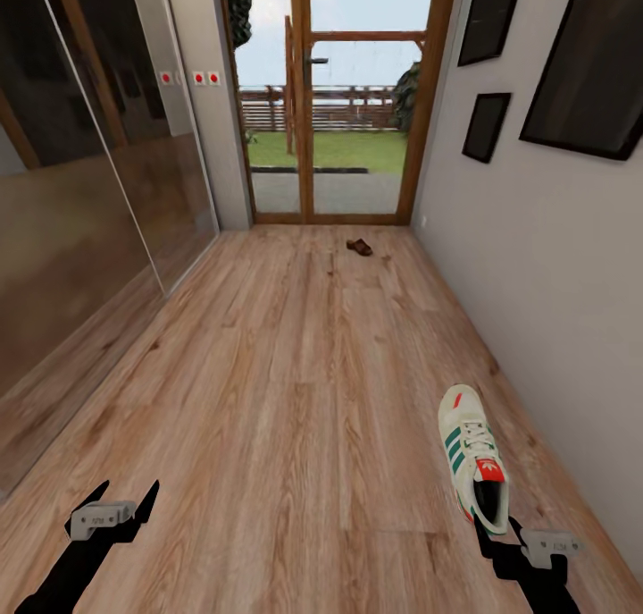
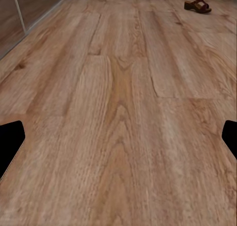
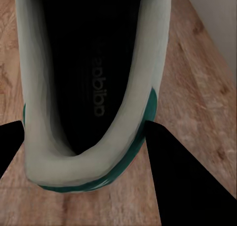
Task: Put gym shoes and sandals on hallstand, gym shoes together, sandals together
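At the lower right of the head view, the right gripper [image 1: 496, 537] straddles the heel of a gym shoe [image 1: 473, 458], fingers closed on it. It should keep its grip on the heel while carrying the shoe to the rack. The left gripper [image 1: 112, 500] hangs wide and empty at lower left; a sandal [image 1: 360, 247] lies far up the corridor floor [image 1: 286, 399].

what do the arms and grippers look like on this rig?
Both arms render matte black. Each ends in a pale grey wrist block carrying two flat, pointed black fingers: left gripper, right gripper. No cables or legible markings visible. In the wrist views, the fingers show as plain black wedges.
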